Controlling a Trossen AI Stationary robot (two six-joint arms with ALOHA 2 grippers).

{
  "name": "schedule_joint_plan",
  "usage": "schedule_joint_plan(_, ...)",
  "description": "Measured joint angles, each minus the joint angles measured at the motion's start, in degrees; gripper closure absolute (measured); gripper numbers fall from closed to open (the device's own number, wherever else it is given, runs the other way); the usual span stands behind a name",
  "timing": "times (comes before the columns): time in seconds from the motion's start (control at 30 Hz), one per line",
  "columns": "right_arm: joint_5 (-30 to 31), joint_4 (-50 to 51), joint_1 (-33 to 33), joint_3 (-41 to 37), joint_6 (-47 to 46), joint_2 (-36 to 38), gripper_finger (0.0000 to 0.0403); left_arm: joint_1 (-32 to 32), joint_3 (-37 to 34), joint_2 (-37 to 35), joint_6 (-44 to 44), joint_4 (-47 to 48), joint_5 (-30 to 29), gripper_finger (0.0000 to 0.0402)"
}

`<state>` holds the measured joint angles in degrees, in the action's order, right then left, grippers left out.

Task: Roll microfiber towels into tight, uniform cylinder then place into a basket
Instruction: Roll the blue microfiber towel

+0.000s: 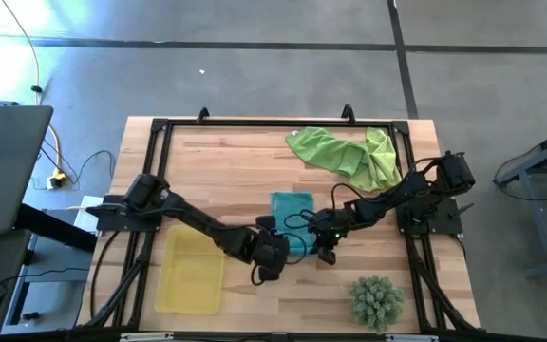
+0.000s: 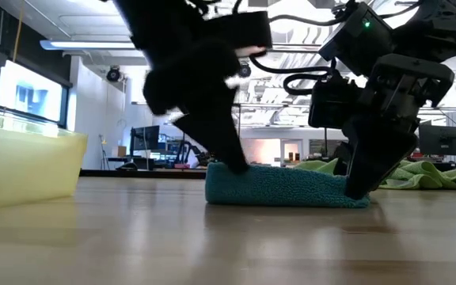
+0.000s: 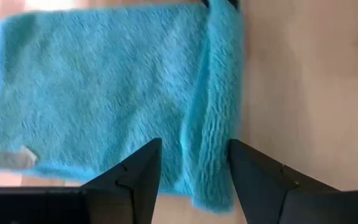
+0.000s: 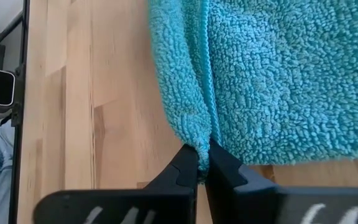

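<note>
On the wooden counter (image 1: 254,161) the teal towel (image 1: 292,213) lies flat between the two arms, its folded edge running from one set of jaws to the other. The right gripper (image 4: 202,167) has its jaws clenched on the fold at one corner, pinning it. The left gripper (image 3: 194,165) stands at the opposite end with jaws released, straddling the same fold, cloth between them and ahead. Rolling would run across that pinned edge. The yellow basket (image 1: 190,302) waits beyond the left arm, the green towels (image 1: 345,152) beyond the right.
</note>
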<state>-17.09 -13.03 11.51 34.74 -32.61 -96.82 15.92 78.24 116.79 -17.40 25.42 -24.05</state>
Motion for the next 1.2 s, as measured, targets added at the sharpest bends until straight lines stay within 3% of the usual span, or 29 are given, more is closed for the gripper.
schedule_joint_plan(0.3, 0.04, 0.02, 0.00, 0.00, 0.48, 0.00, 0.0400, -0.15, -0.11, 1.68, -1.92, 0.27, 1.34, 0.0244)
schedule_joint_plan(0.43, 0.06, 0.00, 0.00, 0.00, 0.51, 0.00, 0.0400, -0.17, -0.11, 2.28, -4.13, 0.10, 3.48, 0.0287)
schedule_joint_plan(0.7, 0.03, -0.09, 0.13, 0.00, 0.69, 0.00, 0.0400, -1.11, -0.04, 2.26, -11.98, -0.84, 14.04, 0.0393)
schedule_joint_plan(0.87, -1.59, -0.08, 0.13, 0.00, 0.69, -0.02, 0.0400, -2.63, -0.04, 2.24, -16.93, -2.06, 19.79, 0.0388)
schedule_joint_plan(1.2, -10.41, -1.48, 0.15, 0.00, 2.85, -0.07, 0.0400, -5.07, -0.02, 2.24, -21.56, -4.91, 33.33, 0.0389)
